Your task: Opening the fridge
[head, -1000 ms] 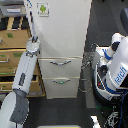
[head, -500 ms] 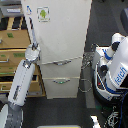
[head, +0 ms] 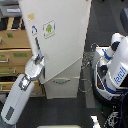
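The fridge (head: 62, 87) is tall and white and stands in the middle of the exterior view. Its large upper door (head: 62, 42) bears a green-and-white sticker (head: 49, 28) and stands swung partly open, its lower edge slanting across the drawers. One lower drawer with a curved silver handle (head: 60, 81) shows under it. My gripper (head: 35, 36) points upward at the door's left edge and looks closed on it. My white forearm (head: 22, 92) reaches up from the lower left.
A wooden drawer cabinet (head: 12, 52) stands on the exterior view's left, close behind my arm. A white-and-blue robot body (head: 116, 67) with cables (head: 92, 62) stands on the exterior view's right, next to the fridge.
The upper door has swung open from nearly flush, its left edge coming outward with my gripper on it. The door now covers much of the lower drawers.
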You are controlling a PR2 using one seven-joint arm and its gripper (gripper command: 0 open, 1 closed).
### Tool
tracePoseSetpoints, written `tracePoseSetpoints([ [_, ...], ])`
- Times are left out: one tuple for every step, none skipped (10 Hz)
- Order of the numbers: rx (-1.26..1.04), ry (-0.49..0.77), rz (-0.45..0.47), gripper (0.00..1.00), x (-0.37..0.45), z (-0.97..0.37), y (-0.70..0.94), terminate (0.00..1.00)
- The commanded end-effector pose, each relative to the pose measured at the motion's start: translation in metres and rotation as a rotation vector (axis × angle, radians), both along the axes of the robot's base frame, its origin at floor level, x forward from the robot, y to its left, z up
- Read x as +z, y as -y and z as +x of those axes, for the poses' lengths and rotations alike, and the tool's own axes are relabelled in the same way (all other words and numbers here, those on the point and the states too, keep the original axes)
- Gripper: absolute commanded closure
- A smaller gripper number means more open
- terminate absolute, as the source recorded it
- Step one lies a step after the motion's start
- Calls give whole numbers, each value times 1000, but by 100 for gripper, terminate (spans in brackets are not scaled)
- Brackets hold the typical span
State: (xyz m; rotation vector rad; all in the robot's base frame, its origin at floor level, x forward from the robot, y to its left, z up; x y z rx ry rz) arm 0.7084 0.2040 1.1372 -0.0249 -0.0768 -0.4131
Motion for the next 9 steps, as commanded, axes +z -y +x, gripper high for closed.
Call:
tracePoseSetpoints([
  [-225,72,-18,100,105,-145,85,0],
  [-324,40,-33,100,117,-178,120,0],
  [-442,13,-50,100,125,-211,143,0],
  [-702,-28,-145,100,147,-271,150,0],
  [-869,-37,-172,100,152,-310,140,0],
  [-949,-55,-169,100,148,-326,129,0],
  [-807,-71,-85,100,96,-277,88,0],
  [-719,-78,-56,0,72,-245,73,0],
  [-681,-87,-53,0,58,-226,68,0],
])
